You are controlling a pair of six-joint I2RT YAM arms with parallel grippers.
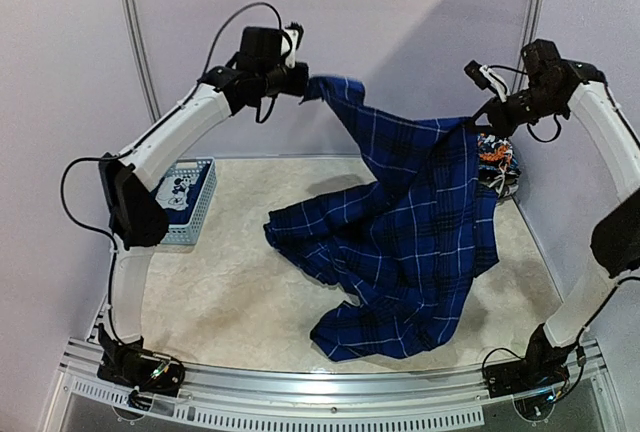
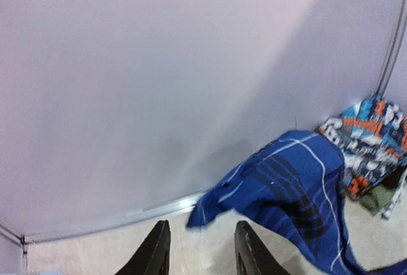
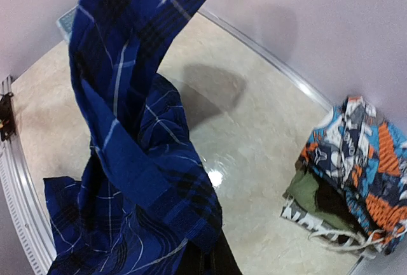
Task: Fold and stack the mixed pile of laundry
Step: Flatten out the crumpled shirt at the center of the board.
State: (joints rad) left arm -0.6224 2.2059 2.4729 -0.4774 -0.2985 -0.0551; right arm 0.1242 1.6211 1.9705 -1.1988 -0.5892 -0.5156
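Basket (image 1: 200, 217) sits far left on the bench (image 1: 230, 292) beside the left arm, with a printed tee (image 1: 178, 192) lying in it; probably the drop spot for finished items. Left hand (image 1: 298, 77) is raised high at back-left. Its fingers (image 2: 159, 249) stand apart with bench showing in the gap, so it reads as released. A shirt corner sits right at the fingertips; cannot tell if it is snagged on one finger or loose. Shirt (image 1: 400, 222) hangs in the air between the two hands and sags in the middle. Its lower half is heaped on the bench centre-right, the hem near the front edge. It is likely lifted this way to open it out and find its outline before laying it flat. Right hand (image 1: 487, 112) is raised at back-right, grasping the shirt's other top edge: cloth gathers to a point there and drops from it. The fingers are hidden by cloth in the wrist view, so this is judged from the hang. Pile (image 1: 497, 157) sits in the far right corner behind the hanging cloth, orange-blue print on top, olive and dark pieces under, well apart from the basket. The task looks early: shirt unfolded, pile waiting. The next move needs both top corners held level, then a flat lay-down. Risk: with only one hand gripping, the shirt swings right and bunches.
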